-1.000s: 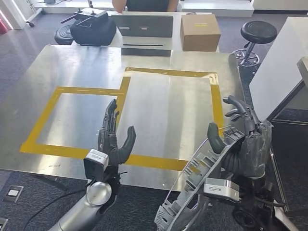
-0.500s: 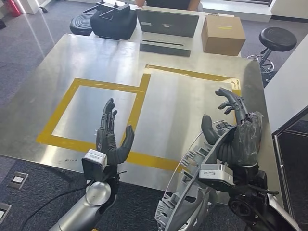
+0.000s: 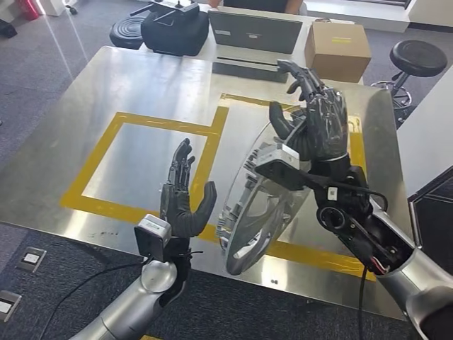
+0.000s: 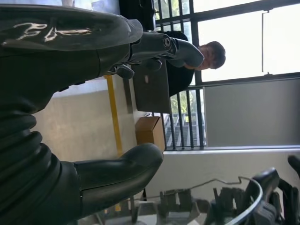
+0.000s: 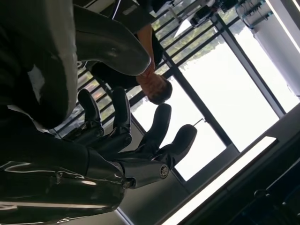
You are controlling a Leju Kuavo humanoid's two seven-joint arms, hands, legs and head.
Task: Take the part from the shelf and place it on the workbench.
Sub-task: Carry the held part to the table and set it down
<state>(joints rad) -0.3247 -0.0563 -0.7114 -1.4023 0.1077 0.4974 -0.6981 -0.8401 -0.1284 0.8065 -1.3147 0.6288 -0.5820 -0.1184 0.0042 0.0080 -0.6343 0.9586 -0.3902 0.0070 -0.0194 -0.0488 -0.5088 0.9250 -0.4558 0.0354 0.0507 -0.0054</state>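
Left hand [image 3: 181,198] raised above the near edge of the bench [image 3: 107,92], palm upright, fingers spread, grasping nothing. Yellow tape [image 3: 208,142] outlines two adjoining rectangles on the brushed-metal bench beyond it. Between the two hands, the part [image 3: 256,205]: a curved grey plastic wheel cover with ribbed clips along its rim and a spoked face with open gaps, held tilted above the bench's near edge. Right hand [image 3: 315,124] grips the part's upper end, thumb hooked over the rim, fingers extended. Beyond the hands, a black case [image 3: 173,28], a grey laptop [image 3: 253,32] and a cardboard box [image 3: 336,49] whose label is unreadable; a seated person [image 4: 191,56] before large windows.
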